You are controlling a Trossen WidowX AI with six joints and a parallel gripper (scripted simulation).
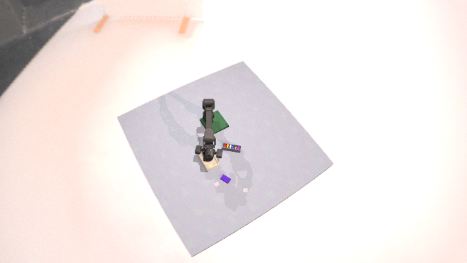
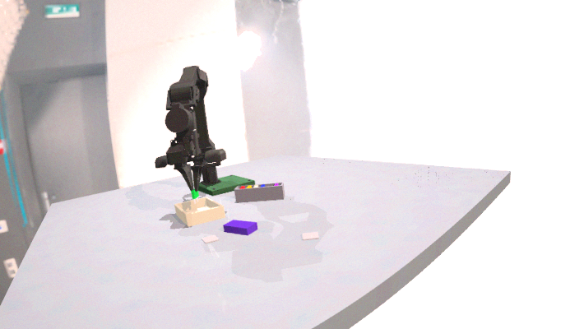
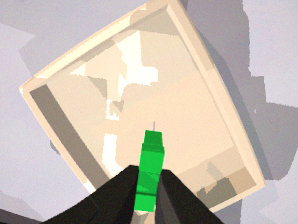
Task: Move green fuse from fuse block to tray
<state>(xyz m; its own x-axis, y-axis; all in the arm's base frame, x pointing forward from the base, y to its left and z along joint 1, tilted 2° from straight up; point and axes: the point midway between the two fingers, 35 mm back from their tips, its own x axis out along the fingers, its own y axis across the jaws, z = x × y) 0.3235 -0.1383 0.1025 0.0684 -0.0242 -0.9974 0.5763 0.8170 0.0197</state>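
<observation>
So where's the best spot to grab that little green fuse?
At its top end, from straight above, as the gripper does now: the green fuse is a slim upright bar, so fingers pinch its two flat sides while its lower end hangs free over the tray.

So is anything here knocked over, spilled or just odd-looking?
Nothing stands out. The dark gripper holds the small green fuse upright over the beige open tray, and the grey fuse block with its coloured fuses sits undisturbed beside it.

One tray (image 2: 192,216), one purple block (image 2: 240,227), two pale tiles (image 2: 210,238).
</observation>
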